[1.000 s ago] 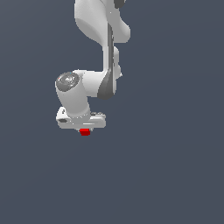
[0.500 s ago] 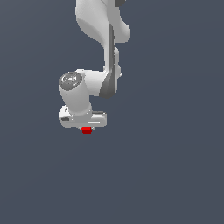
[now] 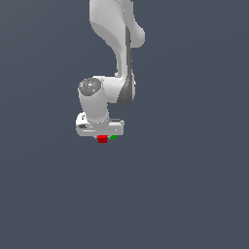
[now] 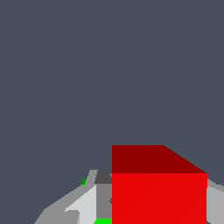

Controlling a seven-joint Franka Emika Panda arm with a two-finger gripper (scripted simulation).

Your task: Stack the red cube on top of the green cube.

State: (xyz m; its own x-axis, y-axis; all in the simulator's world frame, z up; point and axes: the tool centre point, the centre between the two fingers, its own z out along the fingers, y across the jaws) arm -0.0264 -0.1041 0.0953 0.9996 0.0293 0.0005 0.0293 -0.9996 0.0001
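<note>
Claw (image 3: 102, 136): pinching the red cube (image 3: 102, 139).
Green cube (image 3: 113, 137): just beside it, peeking out.
Tip: centre above green, lower gently.

Exterior view: your Panda arm (image 3: 114, 29) descends from the top of the frame, its white upper link running down to a dark grey elbow joint. From there the forearm turns toward the exterior view's left and ends in a rounded wrist housing (image 3: 92, 90) with a grey cap. Beneath the wrist sits the flat white hand body, held level. Your gripper (image 3: 102, 138) points straight down; its fingers are too small here to make out separately. Wrist view: you see pale grey finger surfaces (image 4: 83, 205) flanking the red cube (image 4: 159, 197), which is held between them.
</note>
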